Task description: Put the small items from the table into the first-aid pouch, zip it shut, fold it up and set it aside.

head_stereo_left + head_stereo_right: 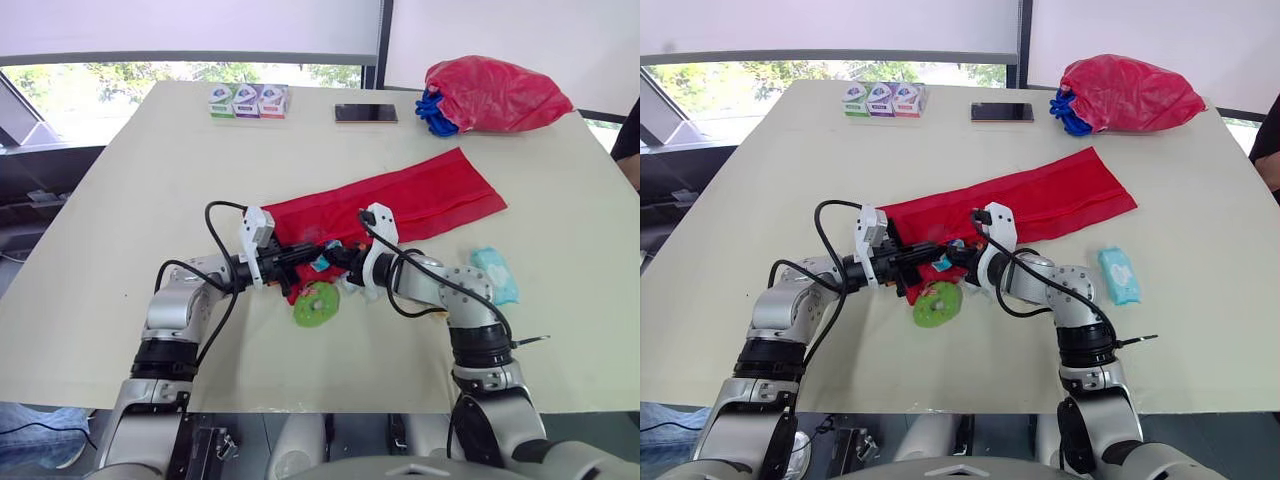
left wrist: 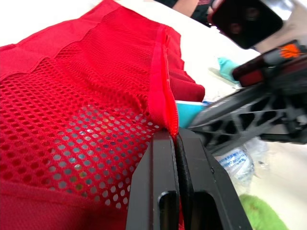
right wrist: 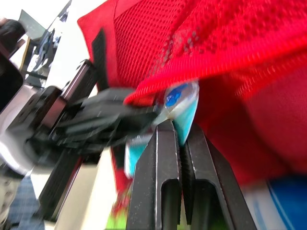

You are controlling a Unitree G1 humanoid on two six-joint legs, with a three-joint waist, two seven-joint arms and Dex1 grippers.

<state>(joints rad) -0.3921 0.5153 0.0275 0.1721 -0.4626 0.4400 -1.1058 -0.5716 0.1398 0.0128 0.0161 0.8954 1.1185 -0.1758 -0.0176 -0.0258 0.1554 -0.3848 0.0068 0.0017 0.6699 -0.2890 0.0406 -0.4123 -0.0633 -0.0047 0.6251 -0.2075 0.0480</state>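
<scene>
I log: left gripper [image 2: 176,137] clamped on mesh rim of red pouch [image 1: 420,195], right gripper [image 3: 179,129] pinching teal packet [image 3: 184,103], pouch lying lengthwise near-left to far-right.

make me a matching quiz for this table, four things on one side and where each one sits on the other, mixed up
Things
1. phone
2. green roll
3. teal packet
4. red plastic bag

Places
a. far right corner of the table
b. by the left end of the red pouch, on the robot's side
c. far edge, just right of the three small boxes
d. alone on bare tabletop, right of the pouch's near side

Pairs: 1-c, 2-b, 3-d, 4-a
</scene>
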